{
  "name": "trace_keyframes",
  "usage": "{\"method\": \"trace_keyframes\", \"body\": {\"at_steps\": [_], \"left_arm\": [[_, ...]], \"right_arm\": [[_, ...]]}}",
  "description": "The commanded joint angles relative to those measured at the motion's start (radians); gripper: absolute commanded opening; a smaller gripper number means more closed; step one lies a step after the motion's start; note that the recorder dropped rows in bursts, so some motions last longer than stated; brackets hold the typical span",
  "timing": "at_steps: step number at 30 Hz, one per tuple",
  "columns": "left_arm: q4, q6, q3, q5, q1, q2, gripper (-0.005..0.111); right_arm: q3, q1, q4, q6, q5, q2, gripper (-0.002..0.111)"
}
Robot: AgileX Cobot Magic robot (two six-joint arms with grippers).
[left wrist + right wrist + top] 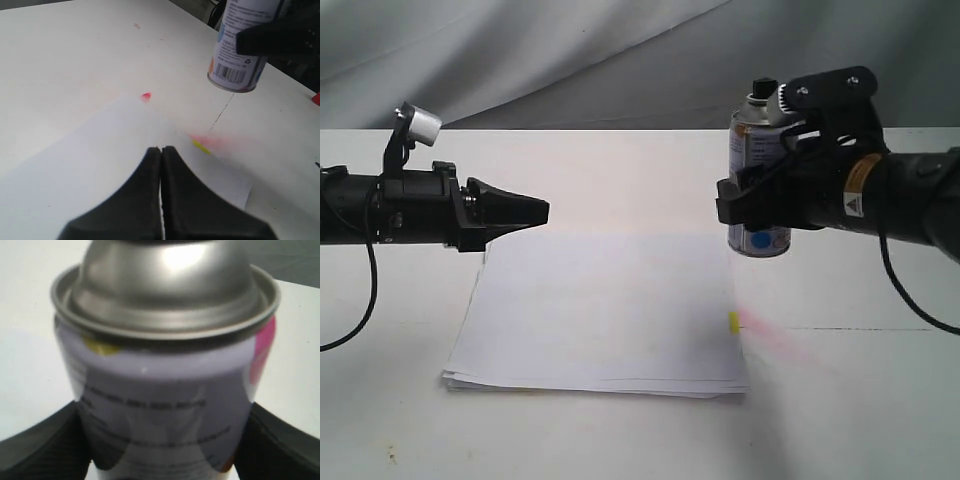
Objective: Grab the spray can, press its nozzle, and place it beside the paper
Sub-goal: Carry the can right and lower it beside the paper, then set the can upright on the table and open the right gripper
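1. The spray can (756, 150) hangs upright, apparently clear of the worktop (620, 165). It sits at about 2 o'clock from the paper's middle, over its right edge, and the black nozzle (761, 90) on top is uncovered.
2. My right end effector (740, 205) is clamped on the can's body, one finger either side of the label, below the silver dome.
3. I judge the can rigid and fairly light, but its smooth round wall is slippery. Mid-body is the right hold, since fingers would slip off the dome.
4. A downward push on the nozzle could slide the can through the grip, so I'd press gently.
5. The paper (610, 310) lies flat, with a yellow tab (732, 321) and a pink smear (772, 338) at its 3 o'clock.
6. My left end effector (535, 211) hovers at 10 o'clock of the paper, tips pressed together, holding nothing.
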Motion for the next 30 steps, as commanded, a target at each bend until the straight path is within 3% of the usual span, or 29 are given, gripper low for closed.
{"method": "trace_keyframes", "body": {"at_steps": [1,6,12,19,30], "left_arm": [[-0.017,-0.007,0.003,0.008,0.001,-0.007,0.000],[-0.017,-0.007,0.003,-0.004,0.001,-0.007,0.000],[-0.019,-0.007,0.003,-0.020,0.001,-0.007,0.000],[-0.019,-0.007,0.003,-0.020,0.001,-0.007,0.000],[-0.024,-0.014,0.003,-0.020,0.001,-0.007,0.000]], "right_arm": [[0.015,-0.104,0.004,-0.090,-0.303,0.087,0.000],[0.015,-0.152,0.228,-0.356,-0.629,0.278,0.000],[0.015,-0.152,0.306,-0.398,-0.899,0.490,0.000],[0.015,-0.152,0.316,-0.497,-0.901,0.533,0.000],[0.015,-0.152,0.319,-0.474,-0.764,0.533,0.000]]}}
